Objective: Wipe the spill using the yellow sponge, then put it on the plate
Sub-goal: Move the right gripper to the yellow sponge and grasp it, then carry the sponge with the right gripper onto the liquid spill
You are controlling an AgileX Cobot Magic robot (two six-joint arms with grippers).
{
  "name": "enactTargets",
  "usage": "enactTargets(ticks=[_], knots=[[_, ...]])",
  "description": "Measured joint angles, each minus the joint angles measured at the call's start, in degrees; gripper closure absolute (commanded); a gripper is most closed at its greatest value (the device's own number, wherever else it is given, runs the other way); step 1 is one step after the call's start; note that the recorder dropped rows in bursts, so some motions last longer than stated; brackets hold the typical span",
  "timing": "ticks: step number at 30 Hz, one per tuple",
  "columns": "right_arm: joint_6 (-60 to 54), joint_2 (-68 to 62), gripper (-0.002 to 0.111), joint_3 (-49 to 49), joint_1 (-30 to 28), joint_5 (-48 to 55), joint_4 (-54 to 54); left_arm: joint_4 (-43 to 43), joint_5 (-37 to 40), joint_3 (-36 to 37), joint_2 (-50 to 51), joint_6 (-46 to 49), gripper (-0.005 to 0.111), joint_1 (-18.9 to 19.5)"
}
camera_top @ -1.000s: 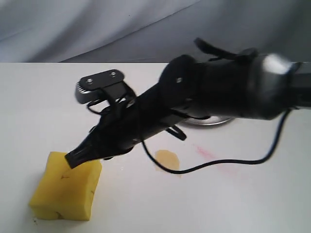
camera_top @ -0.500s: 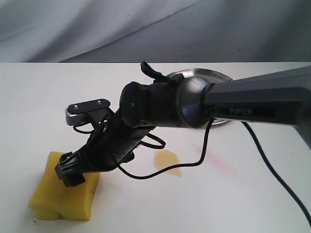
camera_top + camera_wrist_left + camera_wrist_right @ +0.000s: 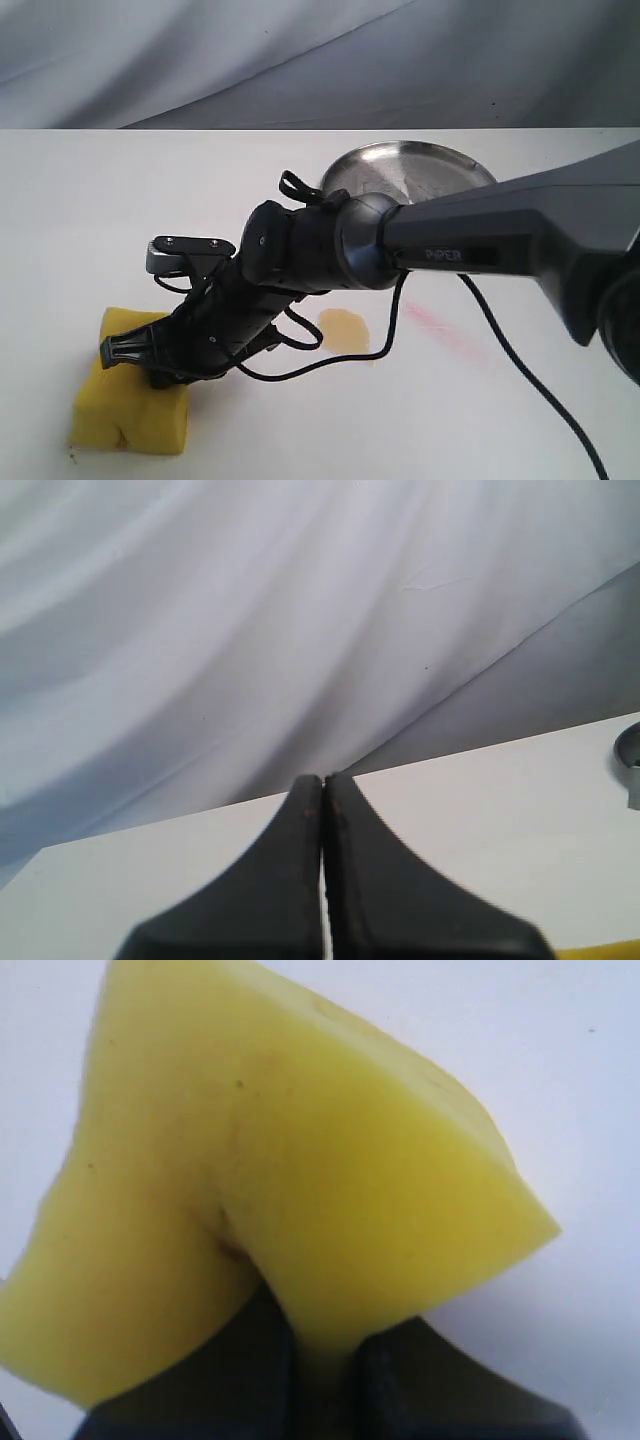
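The yellow sponge (image 3: 125, 415) lies at the front left of the white table. My right gripper (image 3: 145, 360) reaches across from the right and presses down on its near upper corner. In the right wrist view the yellow sponge (image 3: 300, 1160) fills the picture, and a fold of its foam is pinched in my right gripper (image 3: 328, 1332), which is shut on it. The amber spill (image 3: 346, 328) sits on the table to the sponge's right, apart from it. The silver plate (image 3: 410, 168) stands behind the arm. My left gripper (image 3: 323, 782) is shut and holds nothing.
A faint pink streak (image 3: 440, 326) lies right of the spill. A black cable (image 3: 515, 365) hangs from the right arm and loops over the table near the spill. Grey cloth (image 3: 300, 60) hangs behind the table's far edge.
The right arm has swung down and leftward, uncovering the plate. Its gripper has dropped onto the sponge and closed on the foam, denting it.
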State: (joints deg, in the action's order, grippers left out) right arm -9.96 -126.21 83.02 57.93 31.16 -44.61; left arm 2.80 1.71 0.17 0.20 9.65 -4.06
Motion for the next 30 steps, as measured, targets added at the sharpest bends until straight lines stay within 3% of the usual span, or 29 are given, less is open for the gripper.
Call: enactTargets(ticks=[4, 9, 12, 17, 23, 30], knots=[[-0.88, 3.01, 0.108, -0.45, 0.00, 0.87, 5.38, 0.00, 0.00, 0.00, 0.00, 0.00, 0.107, 0.00], [1.69, 17.34, 0.108, -11.82, -2.04, -2.06, 15.04, 0.00, 0.00, 0.00, 0.00, 0.00, 0.107, 0.00], [3.96, 25.21, 0.108, -23.01, -8.44, -2.31, 19.16, 0.00, 0.00, 0.00, 0.00, 0.00, 0.107, 0.00], [4.12, 31.61, 0.108, -30.93, -17.86, -1.82, 21.51, 0.00, 0.00, 0.00, 0.00, 0.00, 0.107, 0.00], [4.22, 32.41, 0.108, -32.75, -24.93, 1.34, 24.51, 0.00, 0.00, 0.00, 0.00, 0.00, 0.107, 0.00], [5.86, 27.59, 0.108, -32.75, -25.71, 0.88, 25.51, 0.00, 0.00, 0.00, 0.00, 0.00, 0.107, 0.00]])
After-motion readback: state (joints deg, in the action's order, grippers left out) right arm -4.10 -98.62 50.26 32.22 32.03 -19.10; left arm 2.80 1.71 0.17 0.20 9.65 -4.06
